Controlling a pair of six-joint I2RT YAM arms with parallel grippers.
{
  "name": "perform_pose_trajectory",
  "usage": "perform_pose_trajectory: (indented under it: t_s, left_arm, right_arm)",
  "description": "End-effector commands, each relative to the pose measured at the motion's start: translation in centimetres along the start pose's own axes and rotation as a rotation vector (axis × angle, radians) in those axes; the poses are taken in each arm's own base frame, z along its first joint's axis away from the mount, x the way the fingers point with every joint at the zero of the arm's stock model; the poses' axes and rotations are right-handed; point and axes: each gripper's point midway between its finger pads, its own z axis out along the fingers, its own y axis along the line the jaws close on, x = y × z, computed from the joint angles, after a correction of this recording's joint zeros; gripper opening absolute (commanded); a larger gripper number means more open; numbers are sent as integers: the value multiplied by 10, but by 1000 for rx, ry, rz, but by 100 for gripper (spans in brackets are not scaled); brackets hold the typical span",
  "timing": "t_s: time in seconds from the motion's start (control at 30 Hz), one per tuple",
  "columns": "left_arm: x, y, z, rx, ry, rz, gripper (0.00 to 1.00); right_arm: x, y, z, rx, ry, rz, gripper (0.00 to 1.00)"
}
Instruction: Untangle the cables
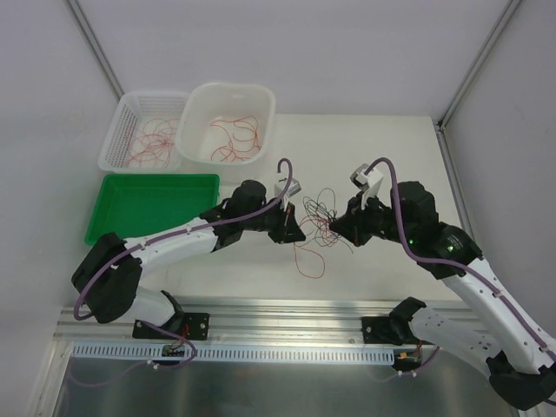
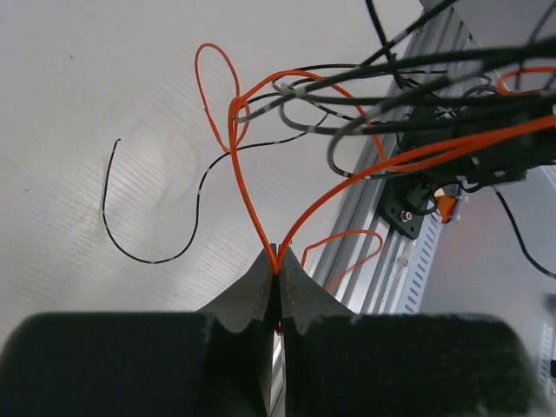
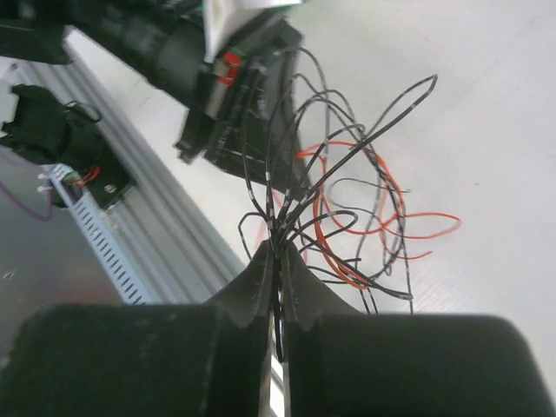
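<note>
Nearest us, both pincers meet over the middle of the counter (image 1: 391, 143), and the knot of cables (image 1: 320, 215) hangs between them. The left pincer (image 2: 278, 271) is closed tight on a single orange cable (image 2: 250, 204), which rises from its tips in a narrow V and runs toward two o'clock into the clump. The right pincer (image 3: 278, 254) is likewise clamped shut, on a bunch of black cables (image 3: 291, 187) with orange loops threaded through them at three o'clock. We judge that one strand has been singled out for drawing free, so the tangle is far from undone: black and orange cables cross one another, and a red loop (image 1: 301, 259) trails onto the counter at six o'clock of the knot. Farther off, at nine o'clock of the knot, lies the green tray (image 1: 152, 204), and we make out no cable in it. Farthest, at ten and eleven o'clock, a mesh basket (image 1: 111, 139) and a white tub (image 1: 265, 122) each hold thin red strands (image 1: 234, 137) lying loose, which suggests that part of the sorting is done; the clump in hand is what remains.
</note>
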Motion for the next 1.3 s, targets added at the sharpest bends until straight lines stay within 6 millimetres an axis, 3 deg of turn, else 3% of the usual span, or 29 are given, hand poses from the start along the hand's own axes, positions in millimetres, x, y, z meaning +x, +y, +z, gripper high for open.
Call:
perform_pose_trajectory:
  t_s: [0.0, 0.13, 0.23, 0.27, 0.37, 0.47, 0.7, 0.87, 1.07, 1.17, 1.27]
  left_arm:
    - [-19, -12, -13, 6, -68, 65, 0]
    - [-34, -18, -47, -80, -117, 89, 0]
    - [-39, -7, -77, -205, -141, 64, 0]
    - [-33, -1, -86, -242, -116, 33, 0]
    - [-42, 13, -120, -318, -162, -45, 0]
    - [-55, 13, -147, -314, -230, -78, 0]
    - [-79, -7, -189, -363, -309, 4, 0]
    - [-90, 8, -237, -611, -362, 29, 0]
    - [-78, 43, -286, -947, -347, -29, 0]
    - [-72, 53, -300, -1055, -325, -63, 0]
    - [-72, 52, -299, -1044, -318, -66, 0]
  right_arm:
    - [6, -28, -2, 153, -7, -15, 1]
    - [31, -81, -9, 423, 52, 64, 1]
    - [51, -122, -19, 588, 66, 200, 1]
    - [56, -128, -21, 613, 65, 236, 1]
    - [73, -149, -29, 707, 90, 303, 1]
    - [88, -164, -34, 777, 120, 372, 1]
    - [116, -186, -45, 878, 169, 508, 1]
    - [133, -203, -64, 951, 153, 626, 1]
    - [136, -210, -72, 957, 55, 739, 1]
    - [133, -203, -65, 884, 43, 760, 1]
    - [130, -199, -61, 849, 40, 753, 1]
